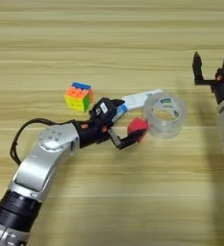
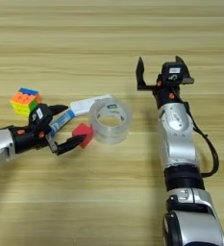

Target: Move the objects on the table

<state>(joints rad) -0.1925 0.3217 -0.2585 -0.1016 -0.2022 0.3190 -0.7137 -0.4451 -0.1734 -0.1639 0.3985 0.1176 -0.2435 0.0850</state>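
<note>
- The wide light-brown wooden table (image 1: 111,43) with horizontal plank lines is filling both views.
- The left arm is reaching in from the lower left, its black two-fingered left gripper (image 1: 128,122) sitting near the middle of the table with its fingers spread apart.
- One finger (image 1: 131,139) is lying just beside the near side of the small red cube (image 1: 137,126); the other is extending over the blue-capped white glue stick (image 2: 61,120). I cannot tell whether either finger is touching these, and nothing is being gripped.
- The multicoloured puzzle cube (image 1: 79,96) is sitting just beyond the left gripper's wrist, on its outer side.
- The clear tape roll (image 1: 165,114) is lying flat on the table, its hole facing up, just right of the red cube.
- The flat white rectangular stick (image 1: 141,97) is lying tilted behind the tape roll, its right end passing behind the roll's rim.
- The right arm is extending up from the lower right, its right gripper (image 2: 163,72) hanging well apart from the objects with its black fingers wide open and holding nothing.
</note>
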